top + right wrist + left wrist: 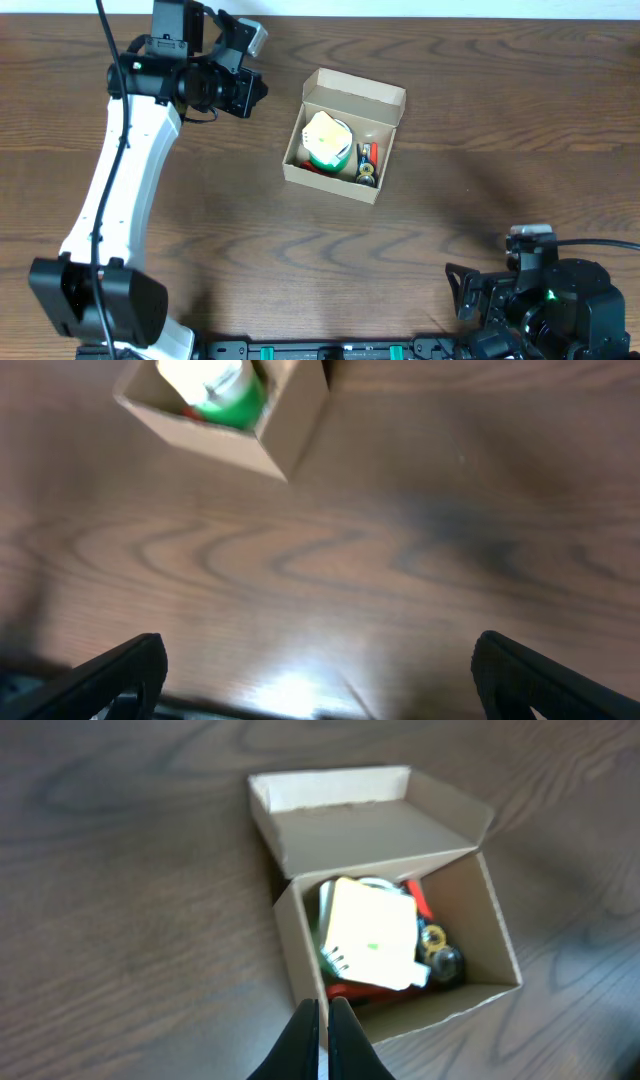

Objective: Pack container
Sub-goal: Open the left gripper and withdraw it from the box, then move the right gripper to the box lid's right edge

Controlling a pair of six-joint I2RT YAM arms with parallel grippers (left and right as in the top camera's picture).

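Left arm point(120, 190): white link running from a black base at the near-left table edge up to the far-left part of the table; wrist pointing right, toward the container
Left gripper point(260, 92): clenched, the two dark fingers pressed together with only a sliver between them, nothing held; apart from the container, to its left in the overhead view; in the left wrist view point(327, 1008) the tips sit above the near wall of the box
Container point(330, 185): tan cardboard box, centre of the table and slightly toward the far side; lid flap open and folded back on the far side; resting flat on the wood, turned a little off square; plain sides point(300, 960); seen at the top left of the right wrist view point(285, 430)
Pale yellow square block point(327, 132): inside the container, left half, lying on top of the green roll, tilted point(370, 935)
Green roll point(325, 158): inside the container, under the block, green side showing point(232, 405)
Red item point(368, 153): inside the container, left half, mostly covered point(418, 900); kind not discernible
Small dark pieces point(367, 173): inside the container, near-right corner point(440, 958); too small to identify
Table point(450, 210): dark brown wood grain
Right gripper point(458, 293): released, fingers spread wide at the frame edges point(318, 650), nothing between them; near-right corner of the table, well apart from the container
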